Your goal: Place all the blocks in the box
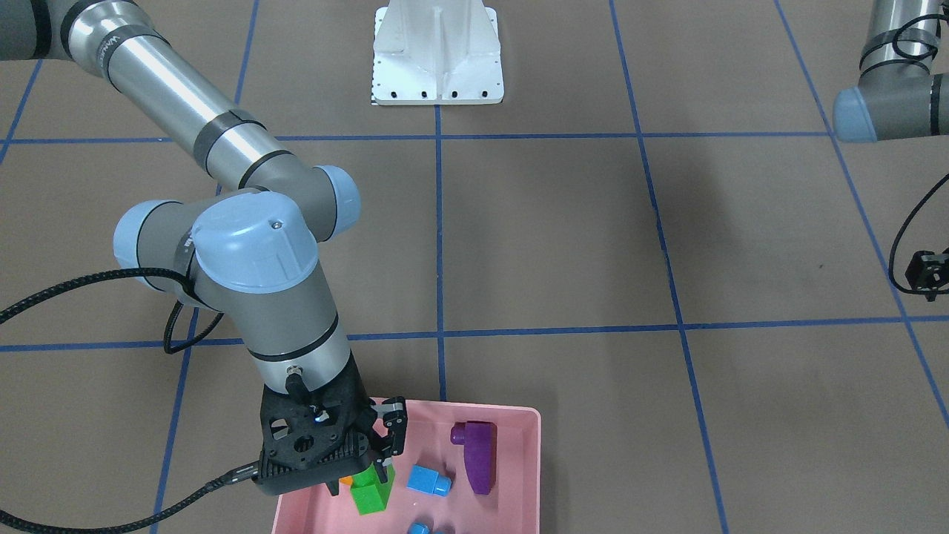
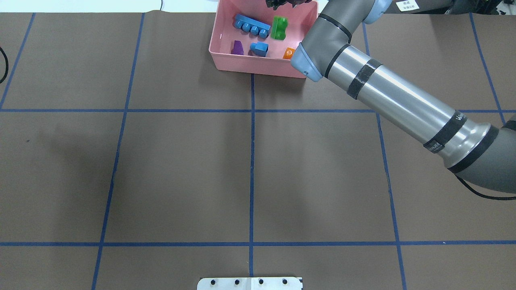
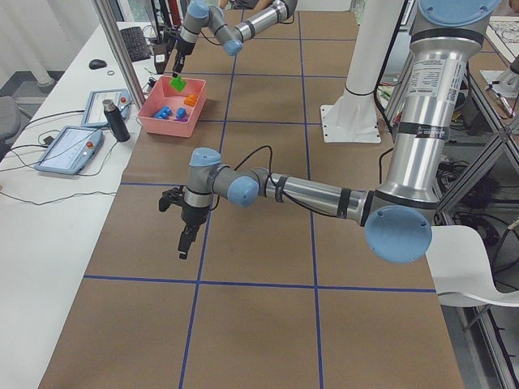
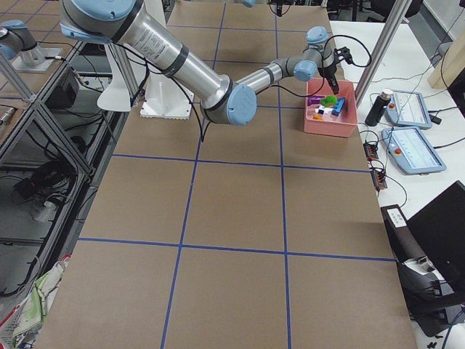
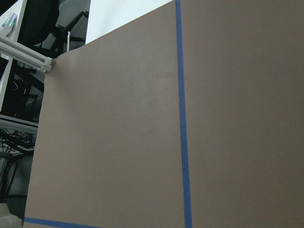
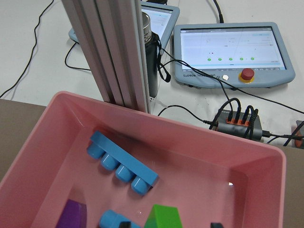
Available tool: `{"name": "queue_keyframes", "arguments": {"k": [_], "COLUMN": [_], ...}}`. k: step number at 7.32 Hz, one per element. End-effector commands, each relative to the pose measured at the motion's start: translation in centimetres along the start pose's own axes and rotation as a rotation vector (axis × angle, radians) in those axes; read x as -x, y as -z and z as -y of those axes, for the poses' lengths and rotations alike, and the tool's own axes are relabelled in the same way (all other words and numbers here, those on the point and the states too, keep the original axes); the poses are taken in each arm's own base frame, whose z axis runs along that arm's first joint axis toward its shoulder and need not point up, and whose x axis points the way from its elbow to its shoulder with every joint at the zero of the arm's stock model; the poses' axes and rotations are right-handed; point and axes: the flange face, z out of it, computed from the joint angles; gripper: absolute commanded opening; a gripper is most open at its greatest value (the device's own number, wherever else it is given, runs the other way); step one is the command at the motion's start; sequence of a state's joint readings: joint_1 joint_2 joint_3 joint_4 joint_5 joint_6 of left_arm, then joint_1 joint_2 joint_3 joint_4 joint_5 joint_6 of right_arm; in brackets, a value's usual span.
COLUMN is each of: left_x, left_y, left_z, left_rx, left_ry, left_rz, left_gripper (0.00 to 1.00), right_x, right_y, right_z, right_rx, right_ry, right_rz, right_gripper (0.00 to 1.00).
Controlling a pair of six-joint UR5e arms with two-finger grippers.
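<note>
The pink box sits at the table's far edge, and four blocks lie in it. They are the long light blue block, the purple block, the small light blue block and the orange block; the green block, just let go, is in the air above the box's floor. My right gripper hangs over the box, open, its fingertips wide apart on either side of the green block. In the right wrist view the green block sits between the tips. My left gripper hangs above bare table, far from the box; I cannot tell whether it is open or shut.
The white robot base stands mid-table on the robot's side. Beyond the box, off the table, are an aluminium post, a dark bottle, two tablets and cables. Blue tape lines cross the brown table.
</note>
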State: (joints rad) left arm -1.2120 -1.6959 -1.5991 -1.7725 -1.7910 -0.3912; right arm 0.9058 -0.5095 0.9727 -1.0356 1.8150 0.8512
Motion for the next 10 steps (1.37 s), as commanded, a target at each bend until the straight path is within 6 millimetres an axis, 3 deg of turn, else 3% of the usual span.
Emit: {"name": "queue_keyframes", "arguments": {"k": [1,2,3,4,5,7,8,10], "left_x": [1.0,1.3,2.6,4.6,5.7,6.2,6.3,9.8], "left_y": [1.0,1.2,1.6,1.8,1.5,1.6,1.6,2.1], "left_z": [-2.7,-3.6,-4.7,-5.4,-6.6,-8.3,-9.6,-11.0], "left_rx": [0.043,0.057,0.067,0.077,0.089,0.096,0.109,0.112], "left_ry": [0.016,0.022,-0.038,-0.084,-0.078,-0.074,-0.1,-0.136], "left_rz": [-0.108,-0.142,-0.185,-0.251,-0.269,-0.276,-0.311,-0.418], "left_gripper": [1.0,1.0,1.0,1.0,1.0,1.0,1.0,1.0], "right_x": [-2.2,-5.0,-8.2,-13.9,-19.2,-29.6,-35.3,-49.2], "right_y": [2.8,6.7,9.7,11.2,10.2,11.7,13.7,17.7], "right_z": [1.5,3.4,1.9,-3.0,-8.3,-12.3,-14.6,-20.8], "right_rx": [0.096,0.142,0.184,0.195,0.223,0.236,0.26,0.309], "right_ry": [-0.047,-0.105,-0.135,-0.145,-0.152,-0.223,-0.194,-0.111], "right_rz": [0.076,0.065,0.087,0.103,0.067,-0.001,-0.002,-0.025], "right_gripper": [1.0,1.0,1.0,1.0,1.0,1.0,1.0,1.0]}}
